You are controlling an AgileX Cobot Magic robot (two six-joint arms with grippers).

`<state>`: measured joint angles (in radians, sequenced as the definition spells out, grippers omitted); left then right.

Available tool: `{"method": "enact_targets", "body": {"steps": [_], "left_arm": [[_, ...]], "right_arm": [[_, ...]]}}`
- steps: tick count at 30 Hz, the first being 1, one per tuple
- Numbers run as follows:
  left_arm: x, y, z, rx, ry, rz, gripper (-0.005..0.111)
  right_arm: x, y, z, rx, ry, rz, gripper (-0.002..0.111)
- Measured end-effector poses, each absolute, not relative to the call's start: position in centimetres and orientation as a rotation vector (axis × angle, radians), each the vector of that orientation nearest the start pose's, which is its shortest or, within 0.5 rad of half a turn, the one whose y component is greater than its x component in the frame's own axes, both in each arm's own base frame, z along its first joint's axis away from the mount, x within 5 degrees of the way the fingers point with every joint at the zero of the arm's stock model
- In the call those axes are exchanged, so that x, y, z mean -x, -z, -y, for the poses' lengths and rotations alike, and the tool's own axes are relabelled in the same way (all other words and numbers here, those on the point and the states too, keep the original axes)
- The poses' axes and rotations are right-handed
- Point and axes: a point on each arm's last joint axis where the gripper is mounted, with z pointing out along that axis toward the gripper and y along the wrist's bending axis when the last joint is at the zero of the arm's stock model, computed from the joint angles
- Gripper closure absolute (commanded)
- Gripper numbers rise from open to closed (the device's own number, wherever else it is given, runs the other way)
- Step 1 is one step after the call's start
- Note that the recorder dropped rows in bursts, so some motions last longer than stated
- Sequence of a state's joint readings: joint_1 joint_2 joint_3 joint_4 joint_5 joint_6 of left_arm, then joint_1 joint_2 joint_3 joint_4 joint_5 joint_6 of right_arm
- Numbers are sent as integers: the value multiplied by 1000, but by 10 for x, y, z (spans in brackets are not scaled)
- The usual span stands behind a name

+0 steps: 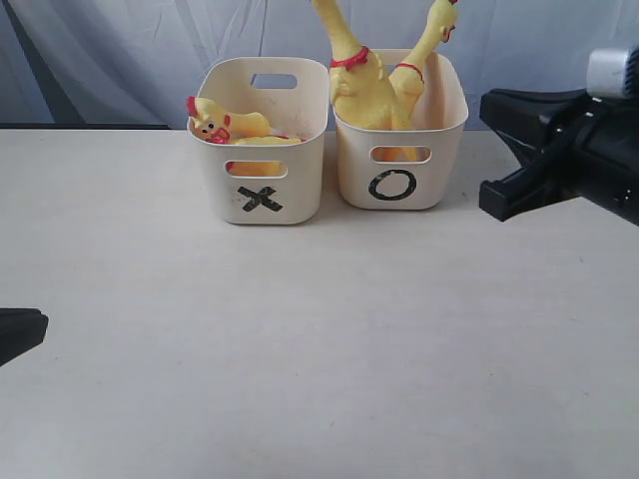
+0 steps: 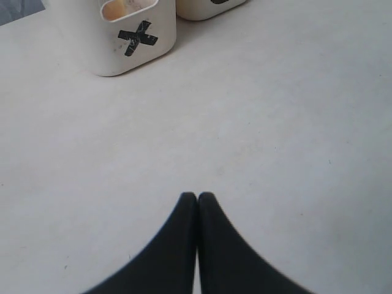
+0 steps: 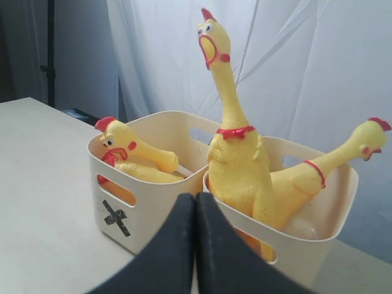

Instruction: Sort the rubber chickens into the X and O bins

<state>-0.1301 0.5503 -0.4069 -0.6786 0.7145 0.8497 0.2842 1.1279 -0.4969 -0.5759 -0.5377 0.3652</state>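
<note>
the sorting was judged to be at its end: no chicken was seen on the table point(image 1: 319, 349) in any view. the head piece point(image 1: 213, 120) was lodged in the x bin point(image 1: 300, 185), with a yellow body point(image 3: 147, 176) lying under it. two whole chickens point(image 1: 357, 85) were stood in the o bin point(image 1: 444, 160), necks poking above the rim. the bins were set side by side, close enough that a gap could hardly be made out.

the left gripper point(image 2: 197, 197) was held well above bare table, well apart from the bins, its fingers pressed together with nothing between them. the right gripper point(image 3: 196, 199) was likewise closed and empty, pointed at the two bins from near by.

if the sort was indeed complete, little more was called for than both arms being drawn clear of the bins without a rim or a protruding neck being knocked.

both whole chickens' faces were shown only in the right wrist view; the taller one was cut off at the neck in the exterior view. the o mark point(image 1: 392, 185) was plain in the exterior view but hidden behind the fingers in the right wrist view. in the left wrist view no chicken was shown, only yellow glimpsed through the x bin's slot point(image 2: 130, 7).
</note>
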Motion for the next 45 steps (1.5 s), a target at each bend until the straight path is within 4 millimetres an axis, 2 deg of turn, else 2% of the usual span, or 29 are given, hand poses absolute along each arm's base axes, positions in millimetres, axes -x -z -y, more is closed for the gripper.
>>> {"method": "enact_targets", "body": {"steps": [21,24,28,36,40,45], "left_arm": [[-91,-261,50,-693,368,-2065,107],[-88,-263,49,-693,363,-2046,107],[-80,-269,48,-688,344,-1985,107],[-60,-279,45,-676,302,-1852,107],[-57,-281,40,-613,247,-1834,107],[-51,-285,36,-546,178,-1797,107]], "right_arm": [[-209,-279,-87,556,-340,-1553,109],[-204,-285,-85,549,-323,-1546,109],[-187,-306,-79,534,-306,-1455,109],[-132,-355,-60,480,-263,-1178,109],[-103,-373,-44,415,-183,-1053,109],[-72,-385,-32,364,-107,-933,109]]}}
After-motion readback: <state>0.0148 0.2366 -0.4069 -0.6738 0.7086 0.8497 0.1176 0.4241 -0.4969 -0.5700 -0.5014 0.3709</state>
